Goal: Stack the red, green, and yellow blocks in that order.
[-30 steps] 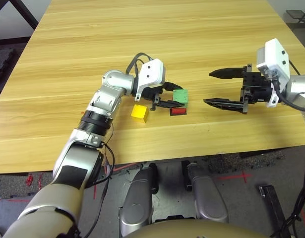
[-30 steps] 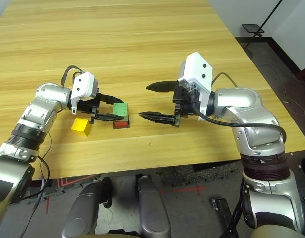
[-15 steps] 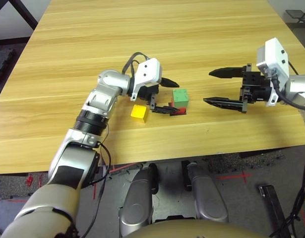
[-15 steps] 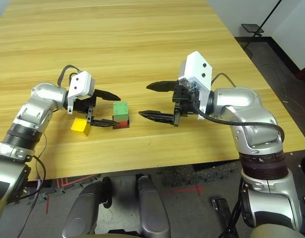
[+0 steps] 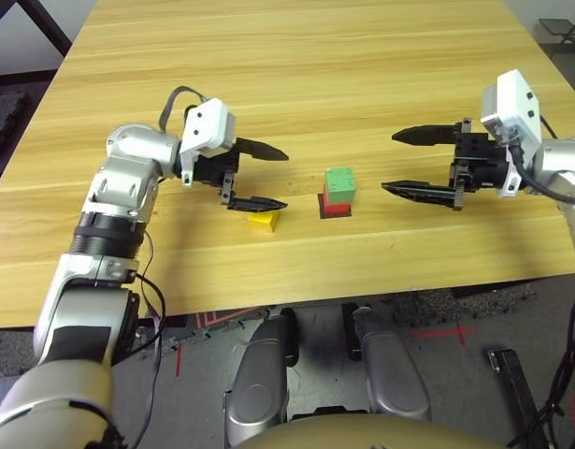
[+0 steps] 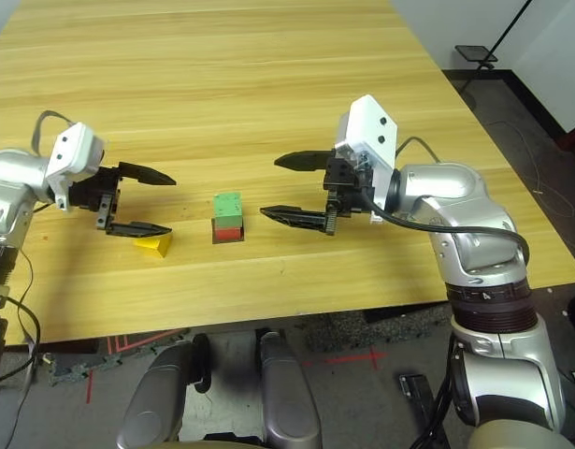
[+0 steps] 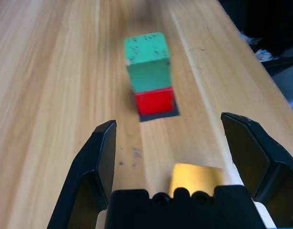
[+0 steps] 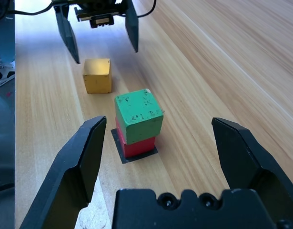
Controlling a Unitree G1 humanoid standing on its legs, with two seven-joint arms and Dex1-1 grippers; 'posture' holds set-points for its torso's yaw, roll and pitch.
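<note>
Reading from the near edge of the tabletop (image 5: pixel 268 75) inward, we first meet the yellow block (image 8: pixel 97 76), lying loose towards the left edge from the stack. It is the task's last piece, so we take it as the one to fetch next.

A little farther from the near edge stands the red block (image 7: pixel 155 101) on a black patch (image 7: pixel 156 116), which we judge marks where the stack should rise. The green block (image 8: pixel 139 114) rests on the red one, a touch off square but steady enough, we think, to bear the yellow. That gives us red, then green, as asked, with the top place waiting.

Our left gripper (image 5: pixel 287 180) has its fingers wide open and empty, near the yellow block and well apart from the stack; that suits a reach down for the yellow. Our right gripper (image 5: pixel 388 161) also has its fingers spread with nothing between them, on the right side of the stack, perhaps kept aside to leave the left room.

From the head, a left finger covers part of the yellow block. The right wrist view gives us the whole cube, apart from the fingers, and the green block's slight overhang. The left wrist view looks onto the stack's other side, with red's face plain above the patch.
</note>
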